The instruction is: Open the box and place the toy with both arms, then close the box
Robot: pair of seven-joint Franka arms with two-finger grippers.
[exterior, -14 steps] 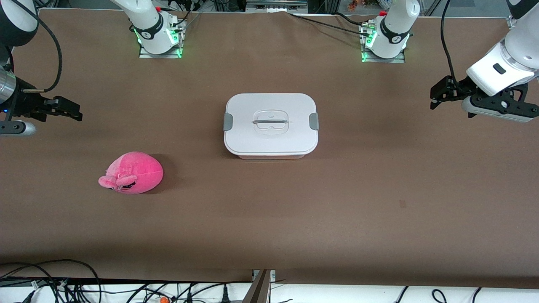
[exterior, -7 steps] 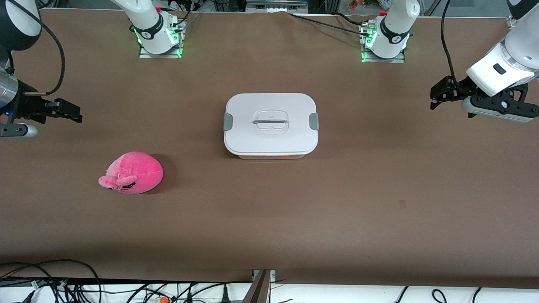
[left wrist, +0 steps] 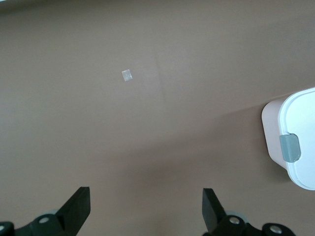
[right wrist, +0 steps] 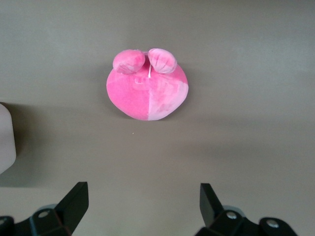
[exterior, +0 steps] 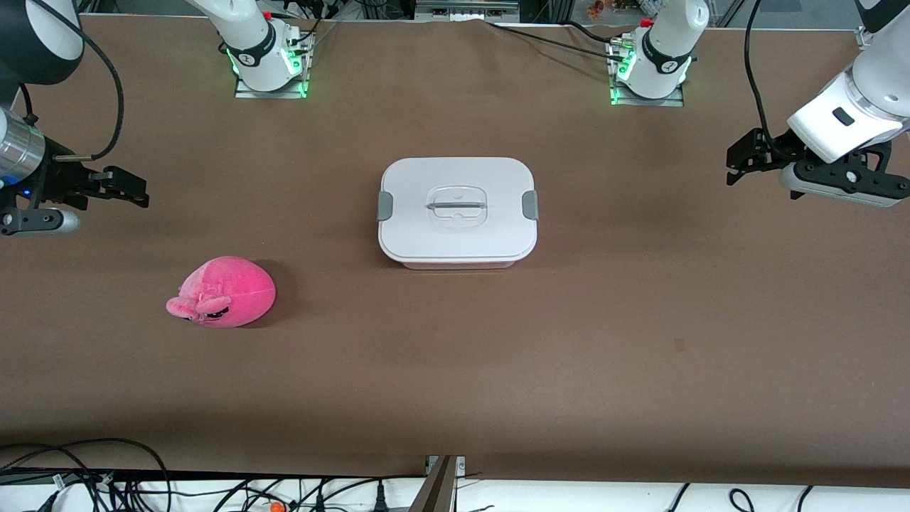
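Note:
The box (exterior: pixel 457 213) stands shut in the middle of the table, its white lid on and a grey clip (exterior: pixel 384 205) at each end. The hot-pink toy (exterior: pixel 224 293) lies on the table toward the right arm's end, nearer to the front camera than the box. My right gripper (exterior: pixel 131 190) hangs open and empty over the table at that end; in its wrist view the toy (right wrist: pixel 147 91) lies ahead of the gripper (right wrist: pixel 142 204). My left gripper (exterior: pixel 739 160) waits open over the left arm's end; its wrist view shows the gripper (left wrist: pixel 146 206) and one end of the box (left wrist: pixel 295 142).
The two arm bases (exterior: pixel 266 60) (exterior: pixel 650 71) stand at the table's back edge. Cables (exterior: pixel 71 476) run under the front edge. A small pale square mark (left wrist: pixel 127 75) lies on the brown table surface (exterior: pixel 640 299).
My right gripper has shifted a little toward the box's end of the table. The left arm, the box and the toy have not moved.

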